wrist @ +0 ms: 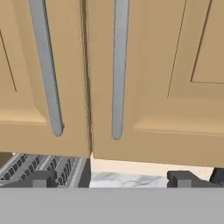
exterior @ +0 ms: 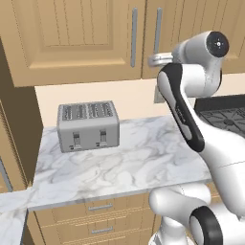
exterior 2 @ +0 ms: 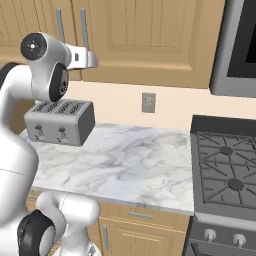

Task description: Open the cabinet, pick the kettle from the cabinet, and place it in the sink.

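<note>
Dark finger tips stand wide apart at the bottom of the hand view, the gripper (wrist: 113,178) holding nothing and facing the closed cabinet (wrist: 153,78) from close in front. Between and above the tips run two long silver bar handles, the left handle (wrist: 46,65) and the right handle (wrist: 119,65), either side of the seam where the doors meet. Below the doors lie the slots of a grey toaster (exterior: 88,125) on the marble counter (exterior: 139,162).

The doors look like stiff hinged panels, so I judge they will swing rather than flex. The smooth metal bars look slippery, and the best hold seems low on one bar, jaws closed across it.

The kettle must be behind the shut doors, hidden from me. From the left base view the arm covers the gripper, and the cabinet's top is cut off.
</note>
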### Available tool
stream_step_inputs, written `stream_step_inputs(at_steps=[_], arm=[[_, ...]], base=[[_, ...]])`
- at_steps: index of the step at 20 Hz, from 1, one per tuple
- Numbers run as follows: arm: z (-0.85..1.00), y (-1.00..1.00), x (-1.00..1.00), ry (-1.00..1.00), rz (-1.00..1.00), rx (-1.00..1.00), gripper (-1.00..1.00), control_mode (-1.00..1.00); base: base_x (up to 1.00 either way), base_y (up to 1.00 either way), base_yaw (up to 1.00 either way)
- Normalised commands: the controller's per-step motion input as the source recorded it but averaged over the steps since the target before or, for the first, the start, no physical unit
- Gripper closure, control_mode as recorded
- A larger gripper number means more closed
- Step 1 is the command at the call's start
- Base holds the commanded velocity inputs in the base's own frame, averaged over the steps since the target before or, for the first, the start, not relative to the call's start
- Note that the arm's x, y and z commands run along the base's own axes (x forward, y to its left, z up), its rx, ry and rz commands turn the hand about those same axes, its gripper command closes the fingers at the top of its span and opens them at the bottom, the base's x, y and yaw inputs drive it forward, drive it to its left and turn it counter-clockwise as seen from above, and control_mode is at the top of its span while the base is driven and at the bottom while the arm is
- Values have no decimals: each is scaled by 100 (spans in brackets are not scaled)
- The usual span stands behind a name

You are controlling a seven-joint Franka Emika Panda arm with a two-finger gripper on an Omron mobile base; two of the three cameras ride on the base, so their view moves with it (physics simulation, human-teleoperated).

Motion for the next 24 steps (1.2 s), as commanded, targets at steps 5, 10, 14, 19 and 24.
stream_step_inputs(at_steps=[5,10,14,19,24], arm=[[28,1,30,-2,0,-5,-100,-100],[27,1,35,0,0,-7,-100,-100],[23,0,36,1,0,-2,-100,-100],[17,2,35,4,0,0,-100,-100],[15,9,31,3,0,0,-100,-100]], base=[[0,0,0],[0,0,0],[0,0,0],[0,0,0],[0,0,0]])
